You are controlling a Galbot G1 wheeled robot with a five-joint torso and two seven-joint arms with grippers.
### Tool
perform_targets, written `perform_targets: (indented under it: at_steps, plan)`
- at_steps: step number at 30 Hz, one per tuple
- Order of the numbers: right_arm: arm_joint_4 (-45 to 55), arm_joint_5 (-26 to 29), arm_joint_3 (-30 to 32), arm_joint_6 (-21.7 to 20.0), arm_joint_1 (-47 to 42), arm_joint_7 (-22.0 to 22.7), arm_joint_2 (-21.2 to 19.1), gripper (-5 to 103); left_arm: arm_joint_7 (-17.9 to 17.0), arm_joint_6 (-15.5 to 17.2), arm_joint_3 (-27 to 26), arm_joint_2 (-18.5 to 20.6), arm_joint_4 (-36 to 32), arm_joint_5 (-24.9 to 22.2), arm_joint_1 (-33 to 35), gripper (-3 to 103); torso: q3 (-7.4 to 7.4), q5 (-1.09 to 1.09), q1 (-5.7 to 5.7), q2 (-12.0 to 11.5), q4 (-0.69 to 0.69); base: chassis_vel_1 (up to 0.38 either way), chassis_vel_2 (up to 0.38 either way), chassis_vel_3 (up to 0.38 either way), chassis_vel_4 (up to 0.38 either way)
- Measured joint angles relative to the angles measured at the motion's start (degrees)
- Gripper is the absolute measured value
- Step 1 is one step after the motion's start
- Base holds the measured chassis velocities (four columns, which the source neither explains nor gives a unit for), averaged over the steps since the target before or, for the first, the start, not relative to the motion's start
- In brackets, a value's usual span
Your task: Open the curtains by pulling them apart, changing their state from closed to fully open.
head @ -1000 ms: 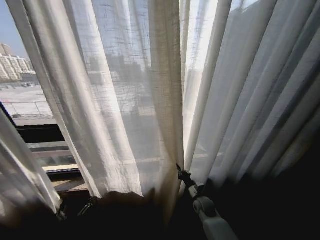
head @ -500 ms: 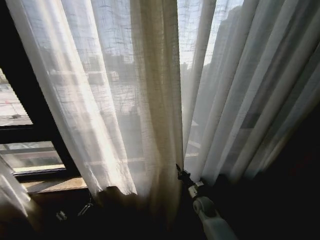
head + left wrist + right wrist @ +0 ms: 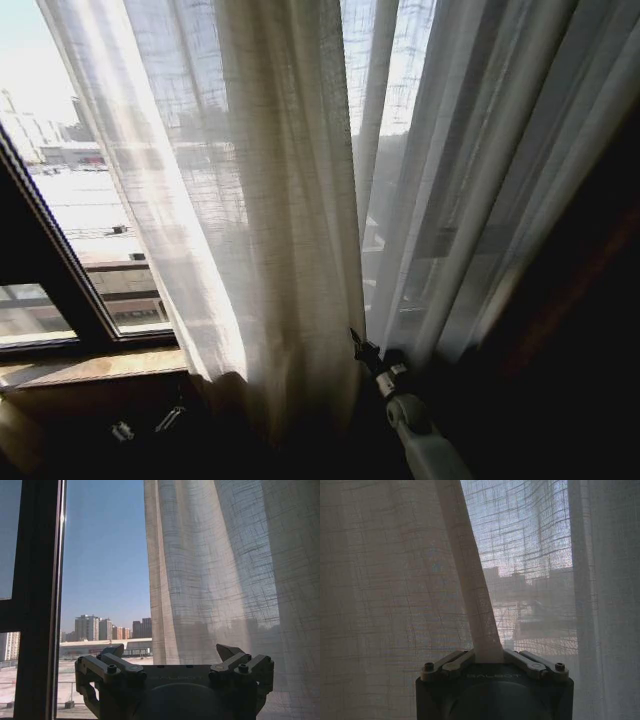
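The curtains are two sheer cream panels: a left panel [image 3: 250,200], off to the left past the bare window, and a right panel [image 3: 480,180], hanging across the middle and right of the head view. My right gripper [image 3: 360,348] sits low on the right panel. In the right wrist view the right gripper [image 3: 488,655] is shut on a narrow fold of curtain [image 3: 470,580] that rises from between its fingers. In the left wrist view my left gripper [image 3: 170,652] is open, holding nothing. The inner edge of the curtain [image 3: 220,570] hangs just beyond it, beside bare window glass.
A black window frame [image 3: 50,270] and a wooden sill [image 3: 90,365] lie uncovered at the left. The same frame bar [image 3: 37,600] stands close to the left gripper. City buildings show through the glass. The lower right of the head view is dark.
The whole head picture has shifted, so the camera has moved. The right gripper keeps its hold on the fold. The right panel's pleats look more gathered, with more bare window at the left.
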Motion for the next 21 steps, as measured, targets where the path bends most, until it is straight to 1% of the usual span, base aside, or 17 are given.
perform_targets:
  at_steps: [3, 11, 16, 19, 21]
  plan:
    - [0.0, 0.0, 0.5, 0.2, -0.3, -0.3, -0.2, 0, 0.0, 0.0, 0.0, 0.0, 0.0, 0.0, 0.0, 100, 0.00, 0.04, 0.00, 0.0, 0.00, -0.357, -0.350, 0.350, 0.343]
    - [0.0, 0.1, 0.8, 0.3, -0.5, -0.5, -0.4, 0, 0.0, 0.0, 0.0, 0.0, 0.0, 0.0, 0.0, 100, 0.00, 0.03, -0.01, 0.0, -0.01, -0.372, -0.358, 0.361, 0.356]
    - [0.0, 0.7, 0.3, 1.5, -0.4, -0.5, -0.2, 0, 0.0, 0.0, 0.0, 0.0, 0.0, 0.0, 0.0, 100, 0.01, 0.02, 0.00, 0.0, -0.01, -0.344, -0.367, 0.339, 0.365]
    - [0.1, 0.3, 0.2, 1.5, -0.4, -0.1, -0.1, 0, 0.0, 0.0, 0.0, 0.0, 0.0, 0.0, 0.0, 100, 0.00, 0.06, 0.00, 0.0, -0.01, -0.279, -0.266, 0.298, 0.304]
    - [0.1, -0.3, 0.2, 1.5, -0.3, 0.6, -0.1, 0, 0.0, 0.0, 0.0, 0.0, 0.0, 0.0, 0.0, 100, 0.00, 0.04, -0.01, 0.0, -0.02, -0.248, -0.218, 0.250, 0.191]
